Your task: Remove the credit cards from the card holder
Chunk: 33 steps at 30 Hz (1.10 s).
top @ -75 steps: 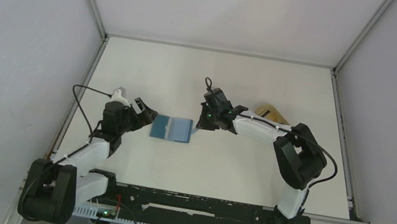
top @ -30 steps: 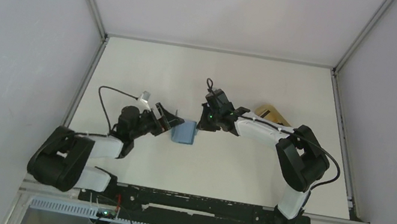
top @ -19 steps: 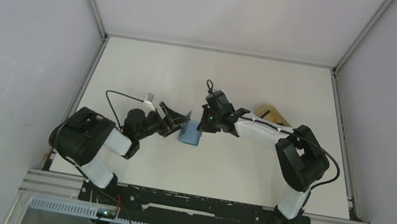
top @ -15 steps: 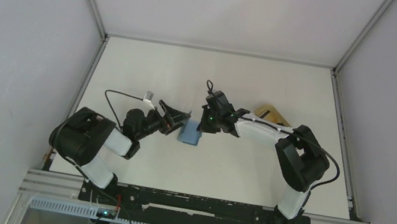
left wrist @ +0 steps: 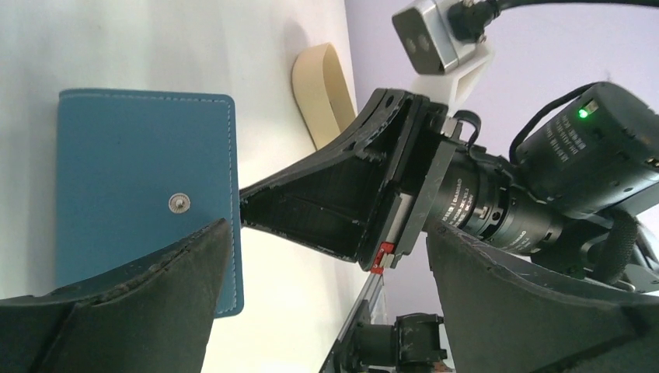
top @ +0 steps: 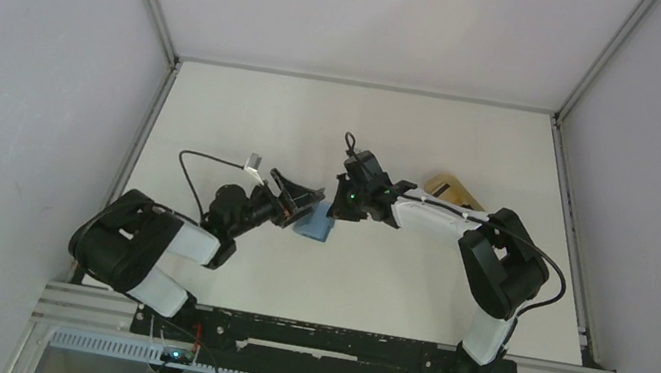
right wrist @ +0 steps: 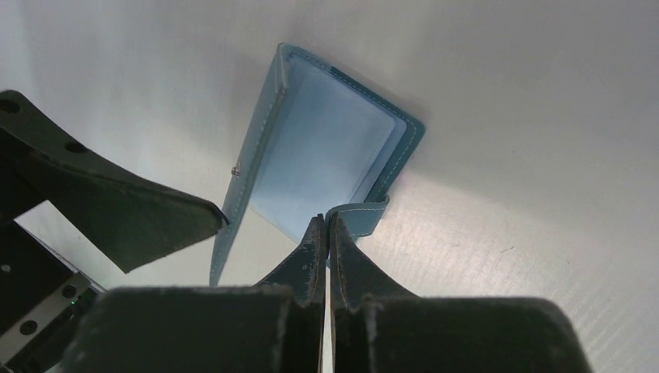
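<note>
**Card holder half open between the two grippers**

Top view: the teal card holder (top: 313, 225) lay mid-worktop (top: 248, 112). It sat at about 4 o'clock from the left gripper (top: 297, 201) and 7 o'clock from the right gripper (top: 339, 212), with both close against it.

Left wrist view: the left jaws stood spread wide and held nothing. The holder's outer cover, with its snap stud (left wrist: 179, 203), filled the 10 o'clock side, its long axis running 12 to 6. One fingertip sat against its free edge.

Right wrist view: the right gripper was fully closed, its tips beside the snap tab (right wrist: 356, 218). Whether the tab was pinched could not be told. The holder gaped toward 12 o'clock, the raised cover at 10. No credit cards could be made out.

The left gripper looked nearer the raised cover, so spreading it likely fell to that arm.
</note>
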### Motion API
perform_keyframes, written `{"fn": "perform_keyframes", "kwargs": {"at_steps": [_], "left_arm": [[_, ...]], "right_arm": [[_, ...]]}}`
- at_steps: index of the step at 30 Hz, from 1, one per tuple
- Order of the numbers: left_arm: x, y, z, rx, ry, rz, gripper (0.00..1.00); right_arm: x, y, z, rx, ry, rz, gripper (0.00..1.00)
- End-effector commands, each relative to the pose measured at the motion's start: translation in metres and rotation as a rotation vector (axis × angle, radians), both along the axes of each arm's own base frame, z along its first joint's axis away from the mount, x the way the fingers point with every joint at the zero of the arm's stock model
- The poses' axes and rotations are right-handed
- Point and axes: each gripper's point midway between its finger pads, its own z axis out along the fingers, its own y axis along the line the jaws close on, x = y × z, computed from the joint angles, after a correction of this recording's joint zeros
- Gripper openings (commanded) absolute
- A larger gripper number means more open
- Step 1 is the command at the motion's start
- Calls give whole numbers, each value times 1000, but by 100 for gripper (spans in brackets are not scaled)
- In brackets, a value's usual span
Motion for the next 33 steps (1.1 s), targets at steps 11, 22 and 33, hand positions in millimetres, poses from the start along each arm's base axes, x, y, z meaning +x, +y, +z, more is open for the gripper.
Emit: {"fn": "perform_keyframes", "kwargs": {"at_steps": [11,22,33], "left_arm": [[-15,-12,-37,82,85,10,100],[-18,-2,-64,62,166,68,100],[-16,3,-69,46,189,111,100]], "right_arm": [[6,-19,23,42,-63,-57,0],[11,-10,24,80,-73,-38,0],[17,16,21,131,-47,25,0]]}}
